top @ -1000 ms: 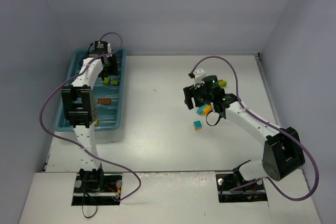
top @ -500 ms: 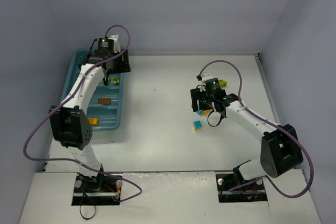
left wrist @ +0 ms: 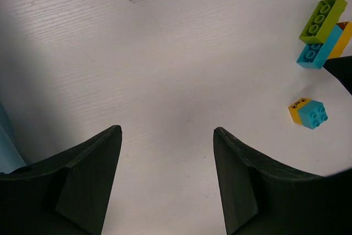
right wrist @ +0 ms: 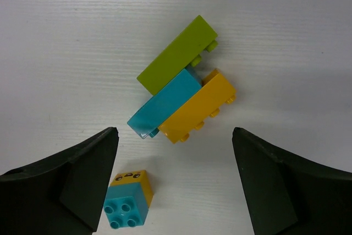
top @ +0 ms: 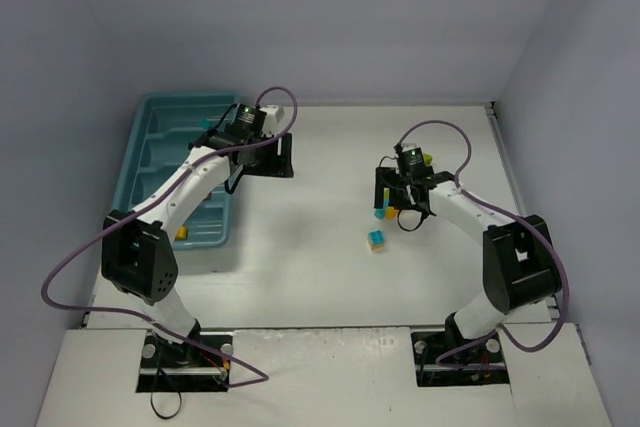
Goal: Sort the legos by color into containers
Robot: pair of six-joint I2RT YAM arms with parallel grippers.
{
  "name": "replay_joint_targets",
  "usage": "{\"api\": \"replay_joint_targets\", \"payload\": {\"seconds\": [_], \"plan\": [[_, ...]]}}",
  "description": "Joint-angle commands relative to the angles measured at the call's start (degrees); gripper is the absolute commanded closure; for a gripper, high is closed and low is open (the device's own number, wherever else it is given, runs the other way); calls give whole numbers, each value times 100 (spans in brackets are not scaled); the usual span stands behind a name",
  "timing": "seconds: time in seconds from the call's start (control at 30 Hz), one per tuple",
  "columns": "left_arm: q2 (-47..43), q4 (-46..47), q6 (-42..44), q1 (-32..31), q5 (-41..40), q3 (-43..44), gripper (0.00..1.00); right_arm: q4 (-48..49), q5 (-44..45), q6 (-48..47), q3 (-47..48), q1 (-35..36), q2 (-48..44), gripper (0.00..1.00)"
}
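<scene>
spreading across most of the overhead view, the white worktop [top: 320, 267] carries everything. the teal tray [top: 165, 117] lies along its left edge, up in the far left corner, with its long compartments running from left to right. the left arm [top: 185, 189] slants from the near edge across the tray and hides much of it. the right arm [top: 462, 207] bends in from the near right corner toward the middle of the right half.

the left gripper [left wrist: 166, 133] hangs over bare worktop just right of the tray's far end, its jaws well apart with nothing between them. the right gripper [right wrist: 174, 131] hangs over a cluster of bricks in the right half, toward the far edge. its jaws are spread wide to either side of the cluster and have hold of nothing.

that cluster is three long bricks lying slanted and pressed side by side: a lime brick [right wrist: 176, 56], a cyan brick [right wrist: 164, 105] in the middle, and an orange-yellow brick [right wrist: 198, 107]. a small cyan and yellow block [right wrist: 127, 202] sits apart from them on the side toward the near edge, studs up. one orange piece [top: 181, 234] lies in the tray near its near end, half hidden by the left arm; which compartment holds it i cannot tell.
</scene>
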Motion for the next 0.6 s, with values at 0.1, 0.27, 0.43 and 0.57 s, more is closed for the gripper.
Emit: {"api": "replay_joint_targets", "payload": {"seconds": [0.1,0.27,0.43,0.57], "plan": [[-324,288,-137,-79,76,42,39,-157,154,1012,447,-13,162,13],[-298,323,-146,-141,120,34,39,-229,339,1549,482,-13,479,12],[-324,341,-146,-185,138,-54,39,-229,496,1760,333,-13,663,14],[-333,367,-155,-185,156,-125,39,-167,584,1778,298,-13,725,17]]}}
